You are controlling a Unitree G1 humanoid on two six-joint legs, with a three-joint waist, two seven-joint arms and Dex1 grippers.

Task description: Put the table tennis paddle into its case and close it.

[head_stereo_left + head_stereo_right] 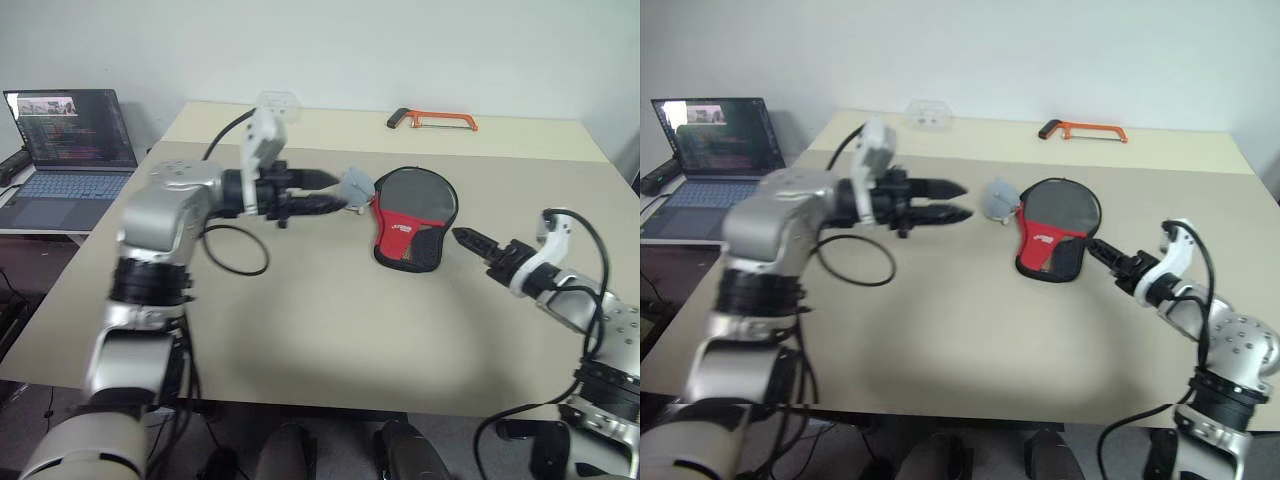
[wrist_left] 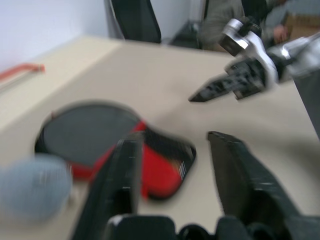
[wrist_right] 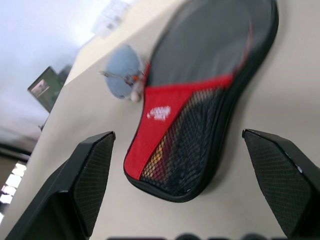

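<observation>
The right gripper (image 1: 462, 236) is held low over the surface (image 1: 330, 330) with its fingers (image 3: 92, 175) spread wide and holding nothing, pointed at the narrow mesh end of the case (image 1: 410, 232), probably so that this end can be reached. The case is laid flat near the middle of the surface, and the table tennis paddle (image 3: 162, 152) seems to be already inside, as a striped handle is glimpsed through the mesh. Further away, the left gripper (image 1: 335, 192) is kept above the surface beside a small grey-blue lump (image 1: 357, 185), its fingers parted and empty; an orange hacksaw (image 1: 432, 121) is left at the far edge.
</observation>
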